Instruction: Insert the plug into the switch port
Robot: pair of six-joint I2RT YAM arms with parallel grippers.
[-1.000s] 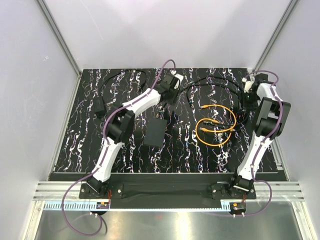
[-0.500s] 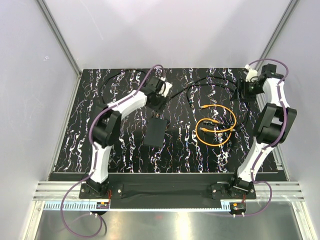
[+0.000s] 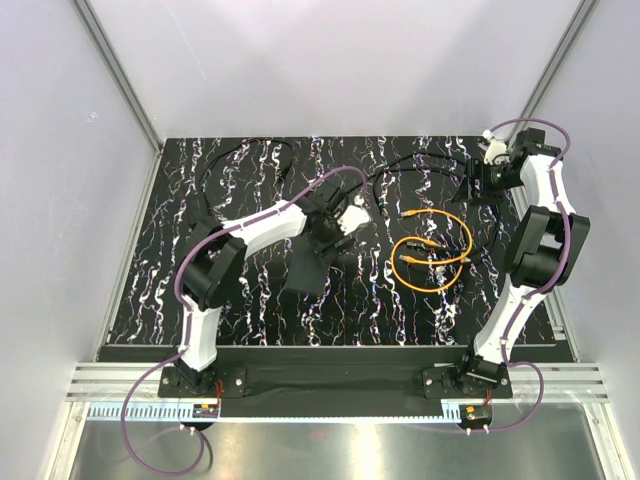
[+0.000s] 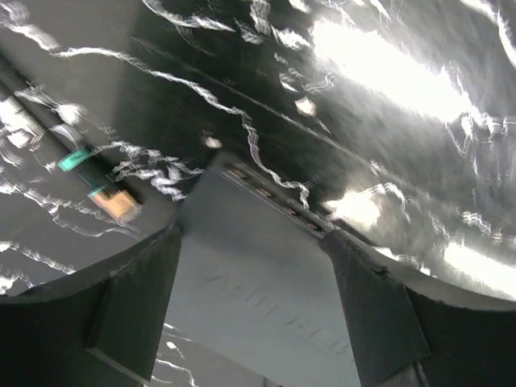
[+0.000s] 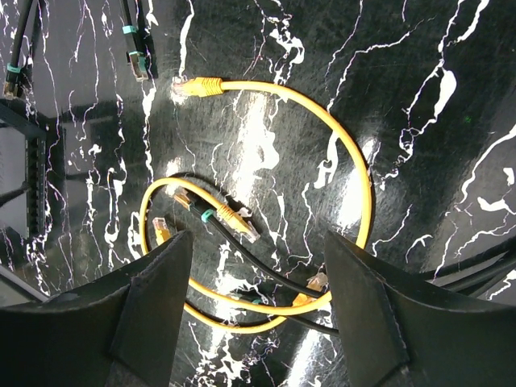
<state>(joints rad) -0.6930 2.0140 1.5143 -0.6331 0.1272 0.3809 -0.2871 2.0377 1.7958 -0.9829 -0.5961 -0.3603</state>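
Note:
The switch, a flat matte-black box [image 3: 308, 268], lies left of the table's middle. In the left wrist view it [image 4: 258, 298] sits between my open left gripper's [image 4: 251, 242] fingers [image 4: 133, 310], with a row of ports [image 4: 274, 197] on its far edge. The left gripper [image 3: 328, 238] hovers at the box's far end. The orange cable [image 3: 425, 290] lies coiled to the right. In the right wrist view its loop [image 5: 355, 161] shows one plug [image 5: 197, 85] at the top and another [image 5: 242, 224] inside. My right gripper [image 5: 258, 242] is open and empty above the coil, at the back right [image 3: 478, 186].
Thin black cables [image 3: 420, 165] loop across the back of the table, and one [image 5: 266, 270] with teal bands crosses the orange coil. Another black cable end with a teal band [image 4: 101, 193] lies behind the box. A small black block [image 3: 200, 212] sits at the left.
My left gripper has swung from the back of the table toward me and now straddles the box's far end. My right gripper has shifted back and slightly left, above the coil.

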